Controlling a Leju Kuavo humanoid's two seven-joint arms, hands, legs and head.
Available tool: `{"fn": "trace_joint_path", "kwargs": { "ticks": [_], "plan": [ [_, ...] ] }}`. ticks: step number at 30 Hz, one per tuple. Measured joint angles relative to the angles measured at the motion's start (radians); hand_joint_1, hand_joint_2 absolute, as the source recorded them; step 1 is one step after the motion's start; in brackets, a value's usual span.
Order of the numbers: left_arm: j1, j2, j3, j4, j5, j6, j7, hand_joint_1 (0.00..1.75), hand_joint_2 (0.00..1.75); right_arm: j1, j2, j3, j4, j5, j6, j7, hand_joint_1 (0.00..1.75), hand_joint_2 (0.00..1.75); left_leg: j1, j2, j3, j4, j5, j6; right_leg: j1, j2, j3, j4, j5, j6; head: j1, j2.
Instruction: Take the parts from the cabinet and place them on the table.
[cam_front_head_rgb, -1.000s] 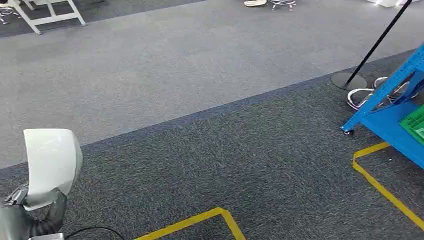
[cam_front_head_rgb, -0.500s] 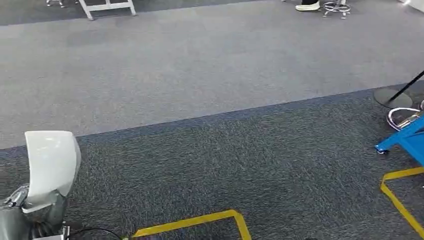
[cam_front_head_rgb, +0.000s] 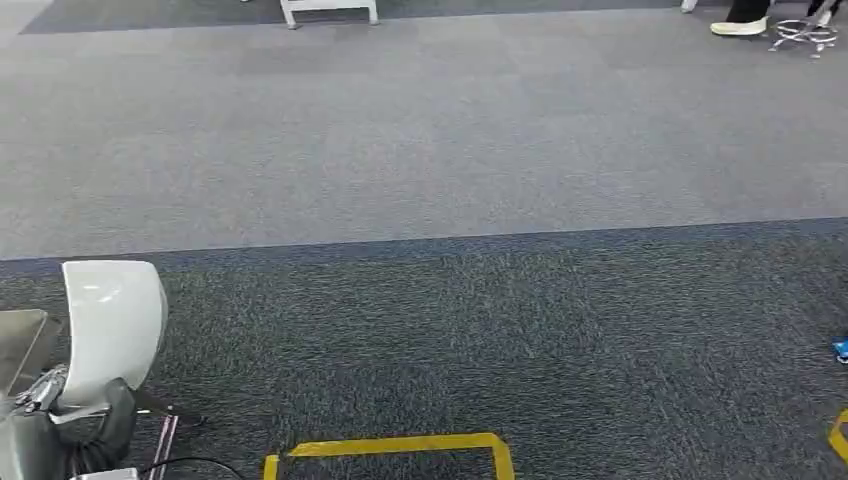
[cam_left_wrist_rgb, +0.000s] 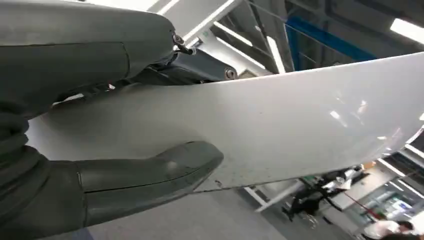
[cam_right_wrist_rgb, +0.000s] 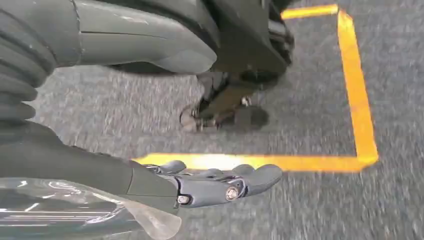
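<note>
A white curved shell part (cam_front_head_rgb: 110, 330) stands upright at the lower left of the head view, held in my left hand (cam_front_head_rgb: 40, 425). Up close in the left wrist view, the thumb (cam_left_wrist_rgb: 150, 172) presses against the glossy white part (cam_left_wrist_rgb: 300, 125) and the darker fingers lie on its other side. My right hand (cam_right_wrist_rgb: 165, 182) hangs over the dark carpet, its fingers stretched out and apart from the thumb, holding nothing. A small blue corner of the cabinet (cam_front_head_rgb: 841, 350) pokes in at the right edge of the head view.
Yellow tape (cam_front_head_rgb: 390, 445) marks a box on the dark carpet ahead, and more yellow tape (cam_right_wrist_rgb: 357, 90) lies under my right hand. A grey surface's corner (cam_front_head_rgb: 20, 340) shows at the far left. A white frame (cam_front_head_rgb: 328, 10) and a person's shoe (cam_front_head_rgb: 740, 27) are far off.
The camera has swung left: the blue cabinet, pole and tape slid out to the right, and a grey surface came in at the left. My left hand still holds the white part.
</note>
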Motion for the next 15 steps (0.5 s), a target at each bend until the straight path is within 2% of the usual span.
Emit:
{"fn": "trace_joint_path", "kwargs": {
  "ticks": [1,2,3,4,5,6,7,8,9,10,11,13,14,15],
  "plan": [
    [-0.003,-0.002,0.002,0.0,0.0,0.0,0.0,1.75,1.75,0.002,0.0,-0.001,0.0,0.0,0.0,0.0,0.0,1.75,-0.002,0.047,-0.018,0.04,-0.027,-0.005,0.001,-0.01,0.005,-0.004,-0.001,-0.003,-0.008,0.0],
    [-0.004,-0.005,0.003,0.0,0.0,0.0,0.0,1.75,1.75,0.003,0.0,-0.002,0.0,0.0,0.0,0.0,0.0,1.75,0.001,0.068,-0.054,0.116,-0.067,-0.01,0.003,-0.027,0.007,-0.004,-0.004,-0.007,-0.008,0.0],
    [-0.006,-0.006,0.005,0.0,0.0,0.0,0.0,1.75,1.75,0.004,0.0,-0.002,0.0,0.0,0.0,0.0,0.0,1.75,0.005,0.078,-0.097,0.204,-0.106,-0.014,0.004,-0.045,0.009,-0.004,-0.007,-0.01,-0.009,0.0],
    [-0.006,-0.006,0.005,0.0,0.0,0.0,0.0,1.75,1.75,0.005,0.0,-0.003,0.0,0.0,0.001,0.0,0.0,1.75,0.008,0.08,-0.131,0.275,-0.129,-0.017,0.006,-0.061,0.01,-0.004,-0.01,-0.01,-0.008,0.0],
    [-0.003,-0.006,0.007,0.0,0.0,0.0,0.0,1.75,1.75,0.004,0.0,-0.003,0.0,0.0,0.001,-0.001,0.0,1.75,0.01,0.081,-0.142,0.298,-0.125,-0.02,0.006,-0.076,0.012,-0.004,-0.012,-0.009,-0.008,0.0],
    [-0.002,-0.006,0.007,0.0,0.0,0.0,0.0,1.75,1.75,0.004,0.0,-0.003,0.0,0.0,0.002,-0.001,0.0,1.75,0.011,0.081,-0.129,0.273,-0.099,-0.021,0.006,-0.089,0.015,-0.004,-0.015,-0.008,-0.009,0.0],
    [-0.002,-0.007,0.008,0.0,0.0,0.0,0.0,1.75,1.75,0.004,0.0,-0.003,0.0,0.0,0.002,-0.001,0.0,1.75,0.012,0.086,-0.098,0.209,-0.059,-0.021,0.006,-0.102,0.019,-0.004,-0.017,-0.006,-0.008,0.0],
    [-0.002,-0.008,0.008,0.0,0.0,0.0,0.0,1.75,1.75,0.003,0.0,-0.003,0.0,0.0,0.002,-0.001,0.0,1.75,0.012,0.102,-0.048,0.112,-0.011,-0.019,0.006,-0.113,0.026,-0.004,-0.021,-0.003,-0.009,0.0],
    [-0.003,-0.008,0.01,0.0,0.0,0.0,0.0,1.75,1.75,0.002,0.0,-0.003,0.0,0.0,0.002,-0.001,0.0,1.75,0.011,0.135,0.0,0.02,0.023,-0.016,0.006,-0.123,0.032,-0.004,-0.026,0.001,-0.009,0.0],
    [-0.005,-0.008,0.011,0.0,0.0,-0.001,0.0,1.75,1.75,0.003,0.0,-0.004,0.0,0.0,0.002,-0.002,0.0,1.75,-0.004,0.162,0.015,-0.007,0.0,-0.012,0.013,-0.134,0.022,-0.002,-0.032,0.01,-0.009,0.0],
    [-0.006,-0.01,0.011,-0.001,0.0,0.0,0.0,1.75,1.75,0.002,0.0,-0.004,0.0,0.0,0.002,-0.002,0.0,1.75,-0.001,0.153,0.013,-0.009,0.002,0.0,0.015,-0.14,0.024,-0.001,-0.037,0.017,-0.007,0.0],
    [0.0,-0.013,0.015,-0.001,0.0,0.0,0.0,1.75,1.75,-0.003,0.0,-0.004,0.0,0.0,0.002,-0.003,0.0,1.75,-0.006,0.136,0.009,-0.01,-0.003,0.01,0.012,-0.159,0.035,-0.007,-0.039,0.025,-0.008,0.0],
    [0.001,-0.016,0.021,-0.001,0.0,-0.001,0.0,1.75,1.75,-0.008,0.0,-0.004,0.0,0.0,0.002,-0.003,0.0,1.75,-0.005,0.123,0.011,-0.016,0.001,0.018,0.012,-0.169,0.05,-0.008,-0.041,0.032,-0.009,0.0],
    [0.001,-0.025,0.028,-0.001,-0.002,-0.006,0.0,1.75,1.75,-0.008,0.0,-0.004,0.0,0.0,0.002,-0.003,0.0,1.75,0.001,0.115,0.016,-0.022,0.006,0.026,0.006,-0.127,0.042,0.002,-0.053,0.04,-0.007,0.0]
  ]
}}
